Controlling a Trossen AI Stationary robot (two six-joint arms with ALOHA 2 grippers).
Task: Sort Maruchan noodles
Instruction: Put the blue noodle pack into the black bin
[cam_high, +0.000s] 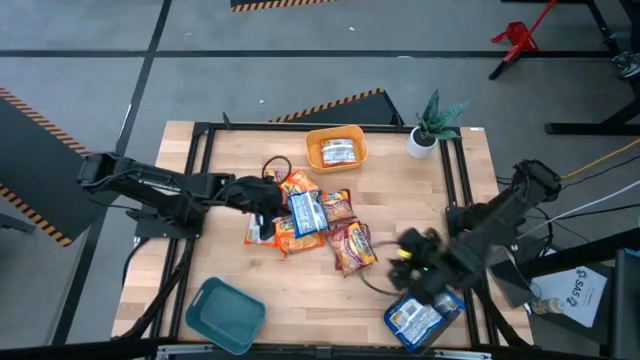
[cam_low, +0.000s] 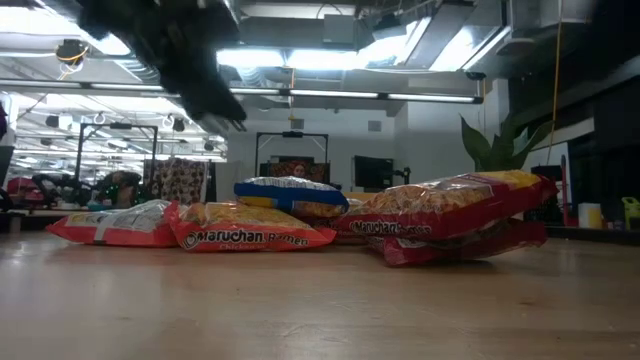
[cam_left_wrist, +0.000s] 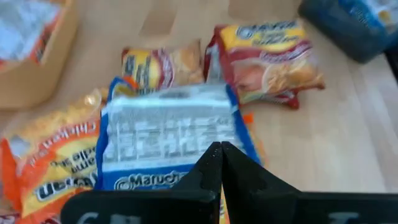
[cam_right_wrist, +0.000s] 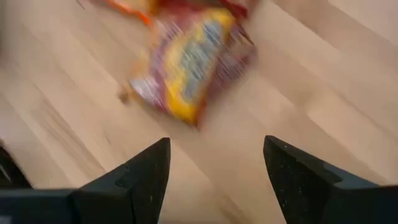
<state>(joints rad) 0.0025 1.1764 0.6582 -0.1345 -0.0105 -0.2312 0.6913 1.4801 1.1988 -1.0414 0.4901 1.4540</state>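
Left gripper (cam_high: 262, 196) closed, empty, above blue-white Maruchan packet (cam_left_wrist: 171, 134); right gripper (cam_right_wrist: 216, 163) part open, empty, near red packet (cam_right_wrist: 189, 62).

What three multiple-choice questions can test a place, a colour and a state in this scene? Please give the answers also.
1. Where is the potted plant?
A. at a far corner of the table
B. in the teal bin
C. on the packet pile

2. Which colour is the bin near the plant?
A. grey
B. orange-yellow
C. teal

3. How is the right tool?
A. shut on a packet
B. shut, empty
C. open, empty

Answers: 1 A, it stands at the table's far corner; 2 B, its wall is orange-yellow; 3 C, its fingers stand apart over bare wood, holding nothing.
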